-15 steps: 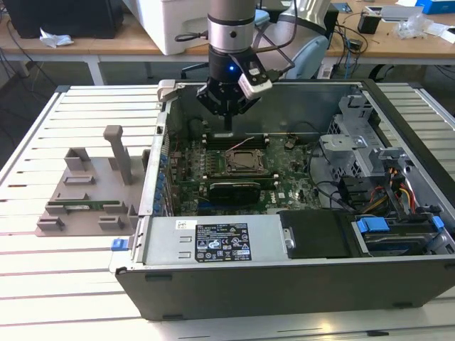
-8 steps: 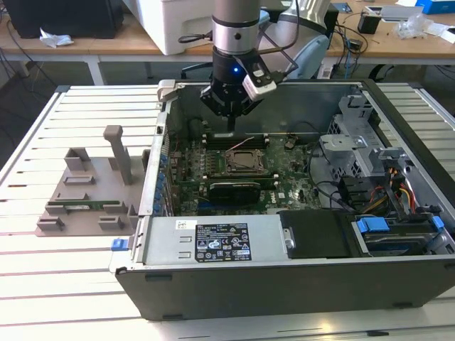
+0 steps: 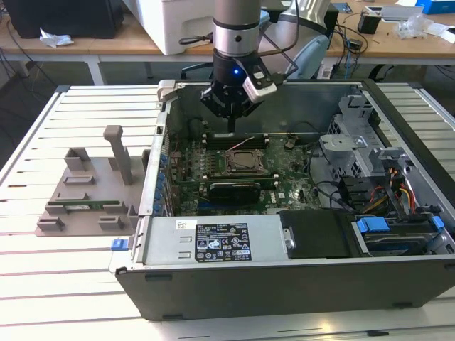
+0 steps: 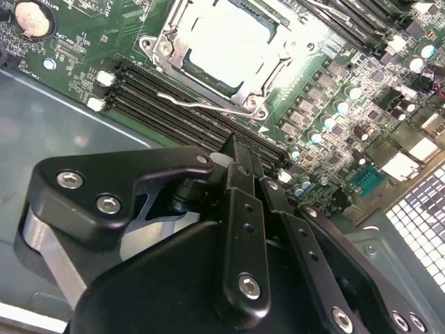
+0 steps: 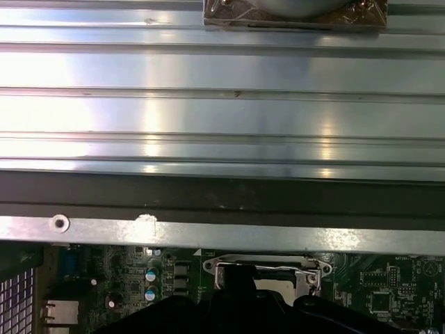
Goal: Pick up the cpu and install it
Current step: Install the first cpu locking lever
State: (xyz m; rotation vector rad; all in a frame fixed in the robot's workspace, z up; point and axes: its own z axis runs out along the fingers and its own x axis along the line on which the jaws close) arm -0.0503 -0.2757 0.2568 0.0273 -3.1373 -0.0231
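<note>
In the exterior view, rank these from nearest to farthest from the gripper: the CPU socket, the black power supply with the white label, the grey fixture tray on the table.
1. CPU socket, on the motherboard just below the gripper.
2. Power supply, along the case's near wall.
3. Grey fixture tray, outside the case at the exterior view's left.

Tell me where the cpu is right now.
In the second wrist view the cpu sits inside the metal-framed socket on the green motherboard, beside the black memory slots, just beyond the gripper.
</note>
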